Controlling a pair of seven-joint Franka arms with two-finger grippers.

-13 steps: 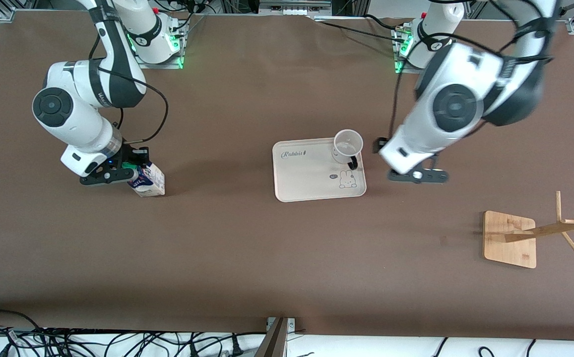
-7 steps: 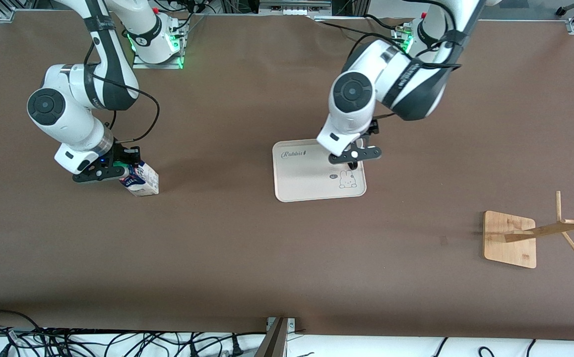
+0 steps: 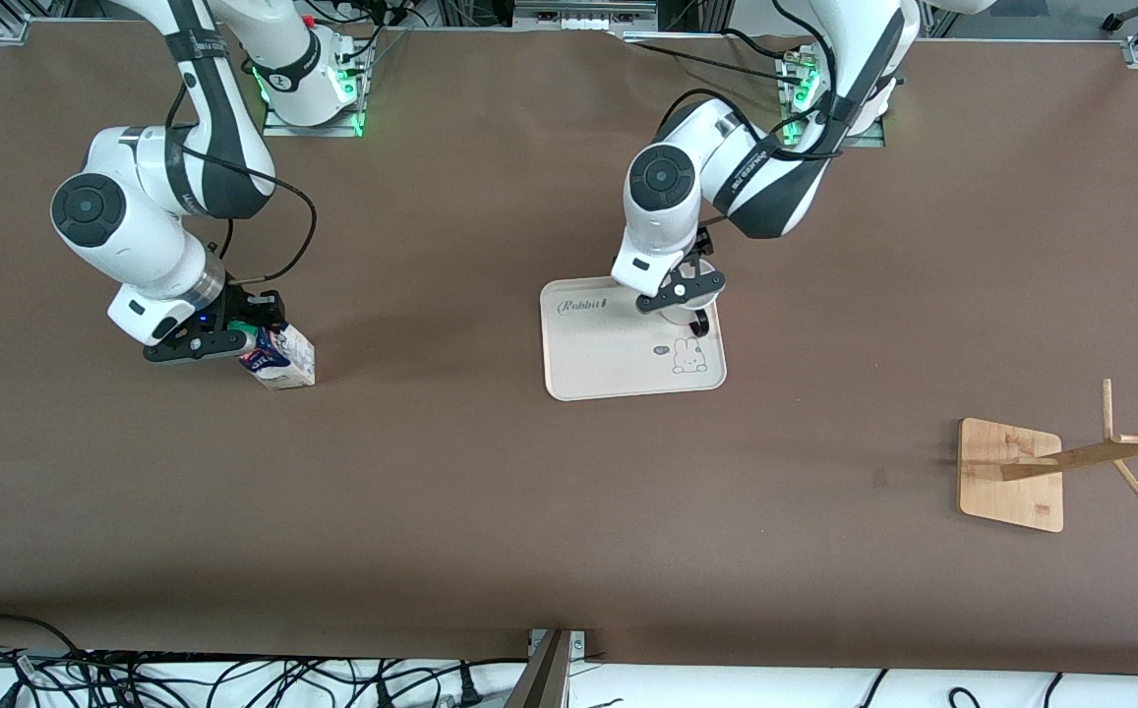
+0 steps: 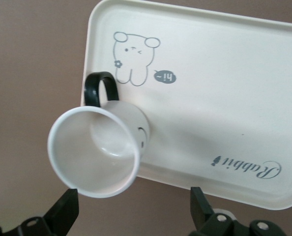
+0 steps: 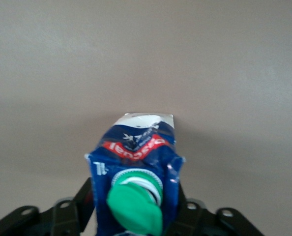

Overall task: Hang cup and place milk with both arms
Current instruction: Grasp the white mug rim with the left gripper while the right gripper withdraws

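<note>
The white cup (image 4: 101, 150) stands upright on a corner of the cream tray (image 4: 219, 83), its black handle (image 4: 101, 88) pointing toward the rabbit print. In the front view only its handle (image 3: 699, 323) shows clearly under my left gripper (image 3: 682, 293). My left gripper (image 4: 131, 216) is open and hovers over the cup, its fingers (image 4: 63, 215) wide apart and touching nothing. My right gripper (image 3: 246, 339) is opening around the top of the blue-and-white milk carton (image 3: 278, 359), which stands on the table near the right arm's end. In the right wrist view the carton (image 5: 136, 152) and its green cap (image 5: 136, 206) sit between the black fingers (image 5: 82, 199).
The tray (image 3: 608, 354) lies at the table's middle. A wooden cup rack (image 3: 1011, 475) with pegs stands toward the left arm's end, nearer the front camera. Cables run along the table's front edge.
My left arm swung from beside the tray to over the cup and came lower. My right gripper and the carton shifted slightly toward the right arm's end, then held still.
</note>
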